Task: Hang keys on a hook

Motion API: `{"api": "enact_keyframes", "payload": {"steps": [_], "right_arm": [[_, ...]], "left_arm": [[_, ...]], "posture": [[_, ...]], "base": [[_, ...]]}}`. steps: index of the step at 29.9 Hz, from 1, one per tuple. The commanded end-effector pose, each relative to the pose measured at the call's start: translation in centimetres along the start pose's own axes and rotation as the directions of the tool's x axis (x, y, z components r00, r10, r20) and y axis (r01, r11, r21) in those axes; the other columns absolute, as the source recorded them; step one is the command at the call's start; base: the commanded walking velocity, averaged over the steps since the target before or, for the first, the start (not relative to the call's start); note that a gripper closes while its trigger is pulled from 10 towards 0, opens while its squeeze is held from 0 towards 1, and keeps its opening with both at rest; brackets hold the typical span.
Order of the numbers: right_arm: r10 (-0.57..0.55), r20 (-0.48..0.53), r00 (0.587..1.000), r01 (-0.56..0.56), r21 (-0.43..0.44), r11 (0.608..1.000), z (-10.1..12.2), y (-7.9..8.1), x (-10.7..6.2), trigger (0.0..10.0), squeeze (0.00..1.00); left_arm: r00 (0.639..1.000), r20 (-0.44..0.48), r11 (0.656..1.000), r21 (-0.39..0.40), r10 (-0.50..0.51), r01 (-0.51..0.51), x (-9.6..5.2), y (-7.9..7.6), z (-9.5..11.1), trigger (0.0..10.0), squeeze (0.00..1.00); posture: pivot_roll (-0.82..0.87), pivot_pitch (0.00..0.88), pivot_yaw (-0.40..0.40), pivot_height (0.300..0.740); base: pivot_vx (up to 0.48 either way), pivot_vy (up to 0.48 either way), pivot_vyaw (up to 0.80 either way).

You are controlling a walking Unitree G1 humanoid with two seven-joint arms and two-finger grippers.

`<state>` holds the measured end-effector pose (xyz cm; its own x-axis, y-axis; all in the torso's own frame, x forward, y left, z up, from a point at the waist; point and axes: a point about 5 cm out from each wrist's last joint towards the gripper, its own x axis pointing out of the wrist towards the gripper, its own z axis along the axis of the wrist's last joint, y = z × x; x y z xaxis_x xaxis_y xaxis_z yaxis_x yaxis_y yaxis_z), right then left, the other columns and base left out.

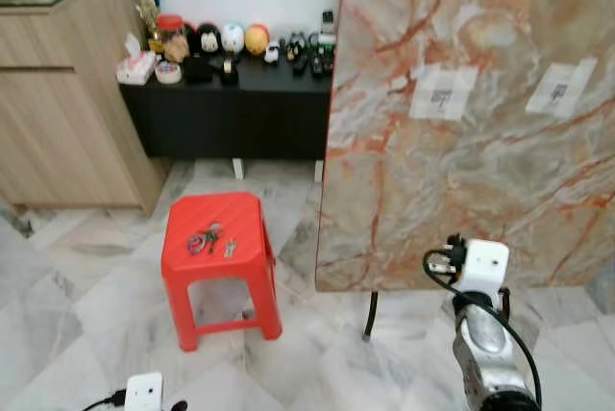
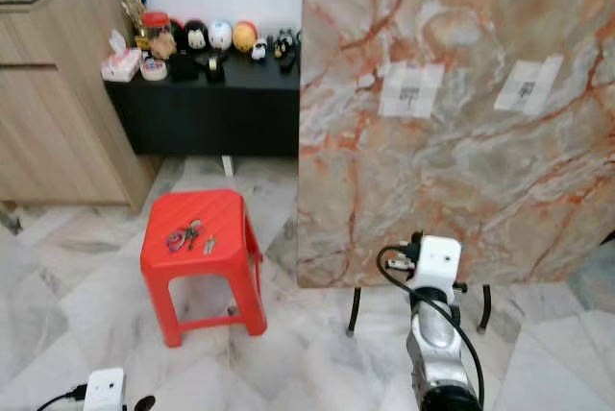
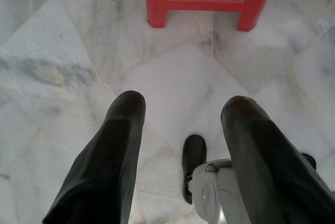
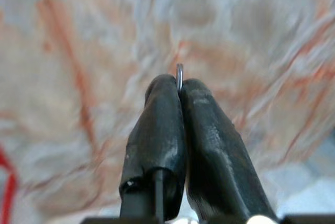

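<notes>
My right gripper [image 4: 179, 85] is raised in front of the big marble-patterned board [image 1: 471, 123] that stands upright to my right, and its two black fingers [image 4: 157, 130] are pressed together on a thin metal ring [image 4: 179, 76], whose edge pokes out just past the tips; I cannot tell what hangs from it. My right arm [image 1: 490, 344] shows silver with a white camera block and a black cable looping off it, near the board's lower edge and its thin black legs [image 1: 370, 315]. A bunch of keys [image 1: 207, 237] lies on top of the red plastic stool [image 1: 218, 262], to the left of the board on the pale marble floor [image 1: 77, 305], with one small key lying apart just beside the bunch. Two pale taped labels [image 1: 443, 92] sit on the board's upper half; I cannot make out a hook on them. My left gripper [image 3: 180, 114] hangs low over the floor, its fingers spread apart with nothing between them, and the stool's red legs stand farther ahead. Far off, a low black cabinet [image 1: 231, 108] carries small figurines and clutter, with a wooden cupboard [image 1: 58, 84] at its left.
</notes>
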<state>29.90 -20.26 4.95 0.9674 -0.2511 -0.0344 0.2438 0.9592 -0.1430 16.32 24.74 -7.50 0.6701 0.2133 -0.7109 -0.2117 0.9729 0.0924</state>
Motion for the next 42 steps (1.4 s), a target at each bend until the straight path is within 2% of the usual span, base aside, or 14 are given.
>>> {"api": "enact_keyframes", "payload": {"steps": [1,7,11,13,15,18,20,21,23,26,30,42], "right_arm": [[-0.027,0.108,0.994,0.036,-0.081,0.996,1.9,-0.2,0.5,10.0,0.0],[-0.062,0.24,0.969,0.115,-0.214,0.97,3.7,-0.4,0.5,10.0,0.0],[-0.045,0.217,0.975,0.096,-0.232,0.968,3.5,0.0,0.5,10.0,0.0],[-0.037,0.172,0.984,0.069,-0.184,0.981,2.9,0.3,0.4,10.0,0.0],[-0.003,0.044,0.999,0.006,-0.075,0.997,1.4,0.7,0.4,10.0,0.0],[0.049,-0.125,0.991,-0.039,0.081,0.996,-0.8,1.0,0.0,10.0,0.0],[0.046,-0.144,0.988,-0.032,0.097,0.995,-1.1,0.8,-0.1,10.0,0.0],[0.079,-0.188,0.979,-0.051,0.151,0.987,-1.9,1.0,-0.4,10.0,0.0],[0.088,-0.197,0.976,-0.053,0.176,0.983,-2.1,1.0,-0.6,10.0,0.0],[0.099,-0.189,0.977,-0.069,0.16,0.985,-2.2,1.0,-1.0,10.0,0.0],[0.106,-0.168,0.98,-0.071,0.204,0.976,-2.2,1.0,-1.3,10.0,0.0],[0.122,-0.142,0.982,-0.089,0.217,0.972,-1.5,1.1,-0.7,10.0,0.0]], "left_arm": [[1.0,-0.015,1.0,-0.005,0.01,-0.01,-0.1,0.3,-0.4,10.0,0.0],[1.0,-0.016,1.0,-0.009,0.014,-0.014,-0.1,0.2,-0.4,10.0,0.0],[1.0,-0.02,1.0,-0.011,0.014,-0.014,-0.1,0.2,-0.4,10.0,0.0],[1.0,-0.027,1.0,-0.012,0.012,-0.013,-0.1,0.1,-0.6,10.0,0.0],[0.999,-0.03,1.0,-0.018,0.011,-0.011,-0.1,0.1,-0.6,10.0,0.0],[0.999,-0.03,1.0,-0.024,0.011,-0.012,-0.1,-0.1,-0.6,10.0,0.0],[0.999,-0.031,1.0,-0.025,0.011,-0.011,-0.1,-0.1,-0.6,10.0,0.0],[0.999,-0.034,1.0,-0.027,0.012,-0.013,-0.1,-0.1,-0.7,10.0,0.0],[0.999,-0.036,0.999,-0.032,0.015,-0.016,-0.1,0.0,-0.7,10.0,0.0],[0.999,-0.043,0.999,-0.033,0.021,-0.022,-0.2,0.1,-0.8,10.0,0.0],[0.998,-0.049,0.998,-0.033,0.043,-0.045,-0.2,0.6,-0.9,10.0,0.0],[0.998,-0.051,0.998,-0.039,0.047,-0.049,-0.2,0.7,-0.8,10.0,0.0]], "posture": [[0.01,0.0,-0.035,0.74],[0.01,0.0,-0.039,0.74],[0.01,0.0,-0.04,0.74],[0.01,0.0,-0.042,0.74],[0.01,0.0,-0.044,0.74],[0.02,0.0,-0.052,0.74],[0.02,0.0,-0.054,0.74],[0.02,0.0,-0.057,0.74],[0.02,0.0,-0.058,0.74],[0.02,0.0,-0.055,0.74],[0.01,0.0,-0.046,0.74],[0.01,0.0,-0.045,0.74]], "base": [[0.0,0.0,0.0],[0.0,0.0,0.0],[0.0,0.0,0.0],[0.0,0.0,0.0],[0.0,0.0,0.0],[0.0,0.0,0.0],[0.0,0.0,0.0],[0.0,0.0,0.0],[0.0,0.0,0.0],[0.0,0.0,0.0],[0.0,0.0,0.0],[0.259,0.0,0.0]]}}
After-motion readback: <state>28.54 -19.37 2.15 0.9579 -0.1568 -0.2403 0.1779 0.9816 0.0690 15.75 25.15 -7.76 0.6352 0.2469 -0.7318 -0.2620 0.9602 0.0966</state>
